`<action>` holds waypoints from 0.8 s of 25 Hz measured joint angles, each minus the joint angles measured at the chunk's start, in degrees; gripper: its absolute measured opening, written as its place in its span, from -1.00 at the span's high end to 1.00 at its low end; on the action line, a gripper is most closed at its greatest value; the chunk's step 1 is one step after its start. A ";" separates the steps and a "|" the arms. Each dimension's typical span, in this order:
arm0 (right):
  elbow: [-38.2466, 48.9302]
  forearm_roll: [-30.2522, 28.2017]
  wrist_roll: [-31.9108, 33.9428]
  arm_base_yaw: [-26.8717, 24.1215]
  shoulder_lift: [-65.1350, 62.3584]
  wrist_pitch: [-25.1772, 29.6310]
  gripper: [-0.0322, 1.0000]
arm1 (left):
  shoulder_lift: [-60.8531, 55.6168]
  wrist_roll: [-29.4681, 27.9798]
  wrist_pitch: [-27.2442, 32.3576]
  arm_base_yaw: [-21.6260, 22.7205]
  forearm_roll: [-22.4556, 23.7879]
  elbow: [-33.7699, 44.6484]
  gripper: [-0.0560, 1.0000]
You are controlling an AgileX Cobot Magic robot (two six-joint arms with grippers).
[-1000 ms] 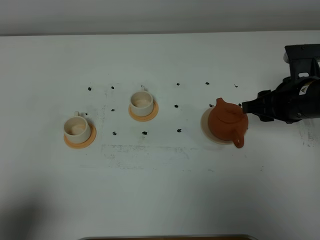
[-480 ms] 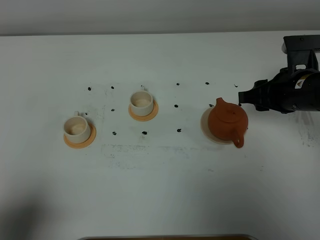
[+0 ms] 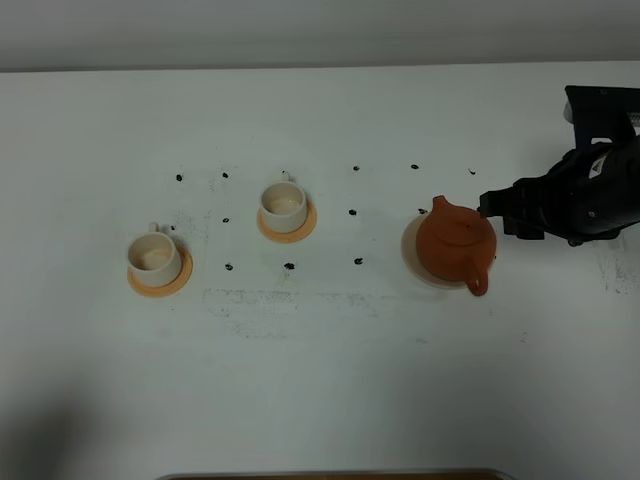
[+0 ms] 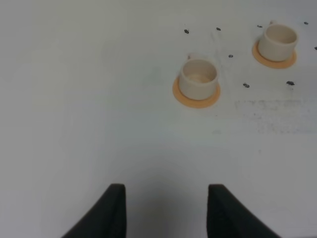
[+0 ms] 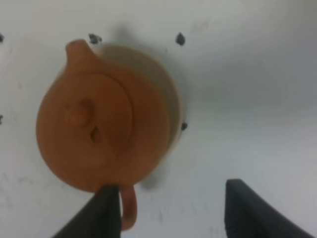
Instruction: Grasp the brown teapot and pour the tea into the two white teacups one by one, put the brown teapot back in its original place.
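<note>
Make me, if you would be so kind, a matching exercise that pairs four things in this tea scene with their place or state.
Column one:
1. brown teapot
2. teacup on the left of the high view
3. right gripper
4. left gripper

Column two:
A. open, well away from the teapot
B. resting on a pale saucer
C. open, next to the teapot's handle
D. standing on an orange coaster

Pairs: 1-B, 2-D, 3-C, 4-A.
</note>
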 joint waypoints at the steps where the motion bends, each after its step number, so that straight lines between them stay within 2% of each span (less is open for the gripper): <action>1: -0.67 -0.27 0.71 0.53 0.16 1.03 -0.01 | 0.00 0.00 0.00 0.00 0.00 0.00 0.12; 6: -5.14 -1.44 1.82 3.98 2.29 4.71 -0.01 | 0.00 0.00 0.00 0.00 0.00 0.00 0.12; 11: -6.53 -4.64 2.62 4.25 7.31 9.24 -0.01 | 0.00 0.00 0.00 0.00 0.00 0.00 0.12; 20: -7.44 -7.87 4.10 6.25 10.52 9.79 -0.01 | 0.00 0.00 0.00 0.00 0.00 0.00 0.12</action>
